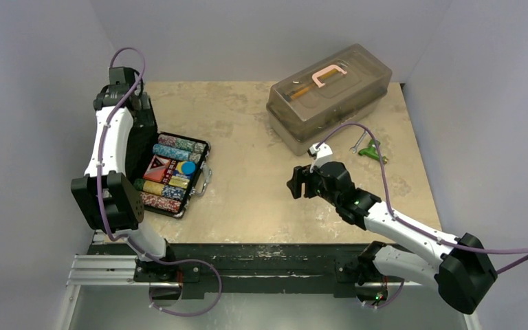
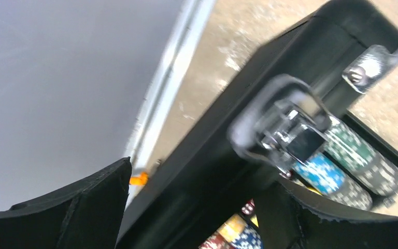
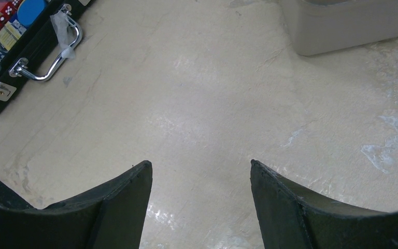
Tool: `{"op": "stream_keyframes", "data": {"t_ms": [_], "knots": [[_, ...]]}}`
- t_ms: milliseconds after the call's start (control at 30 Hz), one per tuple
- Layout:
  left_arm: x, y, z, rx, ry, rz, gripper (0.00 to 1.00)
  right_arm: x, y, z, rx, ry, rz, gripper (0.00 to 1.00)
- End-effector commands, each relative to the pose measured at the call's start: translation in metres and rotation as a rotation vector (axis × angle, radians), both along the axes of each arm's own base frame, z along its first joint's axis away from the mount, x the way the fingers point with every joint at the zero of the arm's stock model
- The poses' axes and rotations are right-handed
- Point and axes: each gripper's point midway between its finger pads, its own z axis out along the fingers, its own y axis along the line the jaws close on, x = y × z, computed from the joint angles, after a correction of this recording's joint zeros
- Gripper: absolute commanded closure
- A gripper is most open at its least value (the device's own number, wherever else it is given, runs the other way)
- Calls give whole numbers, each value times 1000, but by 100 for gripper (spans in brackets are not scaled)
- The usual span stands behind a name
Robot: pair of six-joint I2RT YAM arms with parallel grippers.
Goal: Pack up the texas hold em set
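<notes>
The texas hold em set is a black case [image 1: 194, 201] lying open at the table's left, with rows of multicoloured chips [image 1: 173, 148], a red card box [image 1: 157, 168] and a blue disc [image 1: 188, 167] inside. Its lid [image 1: 144, 134] stands upright along the left side. My left gripper [image 1: 139, 110] is at the lid's top edge. In the left wrist view the lid [image 2: 269, 67] and its metal latch [image 2: 285, 124] run between the spread fingers of the left gripper [image 2: 197, 176], with a gap on the left. My right gripper [image 1: 297, 184] hangs open over bare table, and the right wrist view shows it [image 3: 200, 165] empty.
A translucent grey tub [image 1: 330, 96] with a pink clamp [image 1: 328, 73] stands at the back right. A green-handled tool [image 1: 370, 151] and a wrench [image 1: 357, 143] lie beside it. The case's metal handle [image 3: 52, 57] faces the table's middle. Grey walls close in the left, back and right sides.
</notes>
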Motion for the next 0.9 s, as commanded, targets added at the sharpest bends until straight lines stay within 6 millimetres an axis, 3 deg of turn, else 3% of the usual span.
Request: {"op": "stream_keyframes", "data": {"t_ms": [0, 233, 367, 467, 567, 700, 767, 867], "knots": [[-13, -39, -17, -223, -3, -35, 21, 2, 6, 6, 27, -15, 8, 32], [-25, -67, -15, -350, -89, -75, 21, 3, 6, 1, 21, -7, 6, 32], [-27, -104, -3, -510, -150, -186, 16, 4, 8, 0, 21, -3, 9, 32], [-31, -116, 6, -566, -208, -200, 10, 5, 8, 0, 19, -2, 7, 32], [-39, -139, 29, -676, -269, -251, 3, 5, 8, -2, 16, 5, 6, 32], [-55, -185, 74, -867, -396, -425, 3, 6, 11, -3, 20, 10, 10, 32], [-61, -187, 84, -850, -449, -458, 7, 7, 15, -2, 17, 9, 11, 32], [-63, -167, 75, -712, -453, -422, 19, 6, 35, 4, 10, -11, 28, 32]]}}
